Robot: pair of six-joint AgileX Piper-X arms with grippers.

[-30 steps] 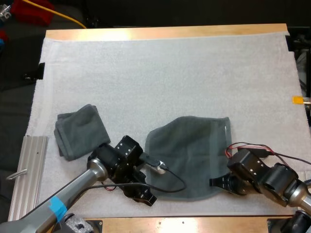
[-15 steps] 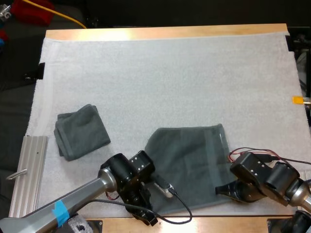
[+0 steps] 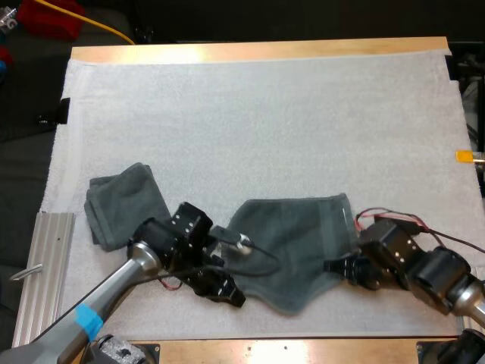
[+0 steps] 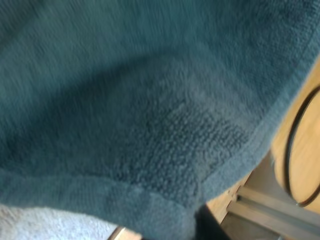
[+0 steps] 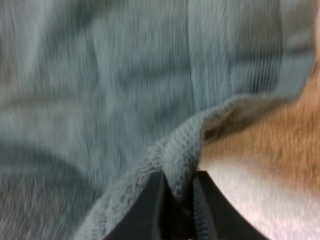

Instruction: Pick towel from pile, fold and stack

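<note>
A dark grey-green towel (image 3: pixel 292 235) lies spread near the front of the white mat (image 3: pixel 265 114), its near edge sagging to a point. My left gripper (image 3: pixel 231 294) holds its lower left edge. In the left wrist view the towel (image 4: pixel 150 100) and its hem hang close over the camera. My right gripper (image 3: pixel 331 267) grips the lower right edge. In the right wrist view the right gripper (image 5: pixel 175 187) is shut, black fingers (image 5: pixel 152 205) pinching a fold of the towel (image 5: pixel 100 75). A folded towel (image 3: pixel 125 205) rests on the mat to the left, just beyond my left arm.
A ribbed metal rail (image 3: pixel 44 265) runs along the mat's left front side. The wooden table edge (image 3: pixel 258 51) borders the far side, with a red object (image 3: pixel 49 17) and a yellow cable (image 3: pixel 98 26) beyond it.
Both grippers moved toward the table's front edge with the towel, then came back. The left gripper has moved away from the edge, and the towel's near edge now hangs in a point.
</note>
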